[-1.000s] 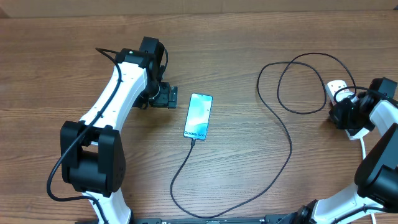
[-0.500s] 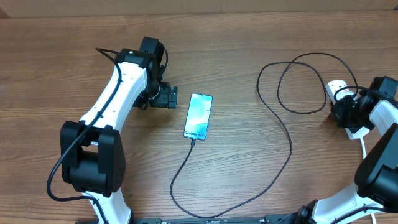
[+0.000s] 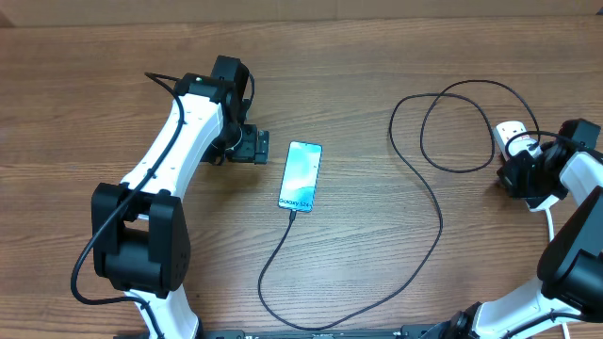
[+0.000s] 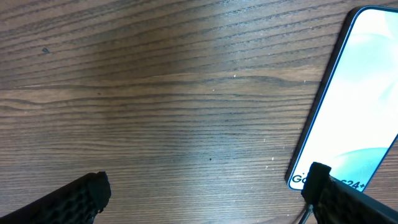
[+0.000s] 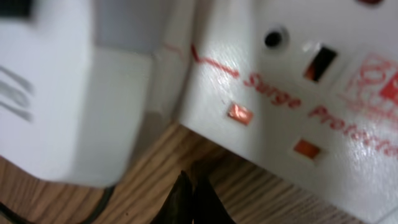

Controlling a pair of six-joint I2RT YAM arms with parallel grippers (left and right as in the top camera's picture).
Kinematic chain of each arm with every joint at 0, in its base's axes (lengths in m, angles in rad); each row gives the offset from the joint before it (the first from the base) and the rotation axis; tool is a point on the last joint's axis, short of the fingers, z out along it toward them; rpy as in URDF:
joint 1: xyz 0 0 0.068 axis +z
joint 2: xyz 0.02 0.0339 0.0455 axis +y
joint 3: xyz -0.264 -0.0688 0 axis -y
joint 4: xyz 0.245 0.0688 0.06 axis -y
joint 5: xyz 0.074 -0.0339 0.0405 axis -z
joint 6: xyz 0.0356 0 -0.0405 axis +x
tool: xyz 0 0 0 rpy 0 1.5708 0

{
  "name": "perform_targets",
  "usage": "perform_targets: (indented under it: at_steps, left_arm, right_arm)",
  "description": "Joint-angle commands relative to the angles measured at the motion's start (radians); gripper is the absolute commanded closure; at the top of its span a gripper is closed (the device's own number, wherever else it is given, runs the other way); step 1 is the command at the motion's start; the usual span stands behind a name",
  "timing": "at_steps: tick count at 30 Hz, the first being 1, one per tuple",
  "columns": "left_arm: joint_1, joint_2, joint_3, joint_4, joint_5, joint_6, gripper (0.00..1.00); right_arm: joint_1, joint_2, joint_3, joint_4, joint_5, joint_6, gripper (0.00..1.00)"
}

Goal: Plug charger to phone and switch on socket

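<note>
Leave your left gripper [image 3: 262, 148], jaws wide, just left of the slim blue-screened phone [image 3: 301, 175]; the thin black charger cable [image 3: 441, 217] meets its near edge. At far right, with the right gripper [image 5: 194, 200] pinched shut, keep low beside the white oblong power strip [image 5: 292, 93].

Table [image 3: 377, 56]: brown wood-grain top, one flat surface.
Phone [image 3: 301, 175]: lies flat left of centre, screen up, lit light blue.
Cable [image 3: 441, 217]: thin, black; meets the near end of the Phone, sweeps in a long curve across the wood, then loops twice at right.
Socket [image 5: 298, 93]: white strip at the right edge, largely hidden from overhead; red print reads "Surge".
</note>
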State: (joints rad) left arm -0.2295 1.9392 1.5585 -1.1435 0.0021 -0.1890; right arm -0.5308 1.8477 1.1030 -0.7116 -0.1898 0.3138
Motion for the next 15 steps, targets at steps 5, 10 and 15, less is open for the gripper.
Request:
perform_targets:
  at_steps: [5,10,15]
  left_arm:
    - [-0.006,-0.021,0.008,0.000,-0.013,-0.018,0.01]
    - [-0.006,-0.021,0.008,0.000,-0.013,-0.018,0.00]
    - [-0.006,-0.021,0.008,0.000,-0.013,-0.018,0.00]
  right_arm:
    - [-0.031,-0.129,0.023,-0.039,-0.013,-0.019,0.96]
    - [-0.007,-0.229,0.023,-0.020,-0.155,-0.140,0.96]
    - [0.071,-0.246,0.021,0.006,-0.269,-0.272,0.96]
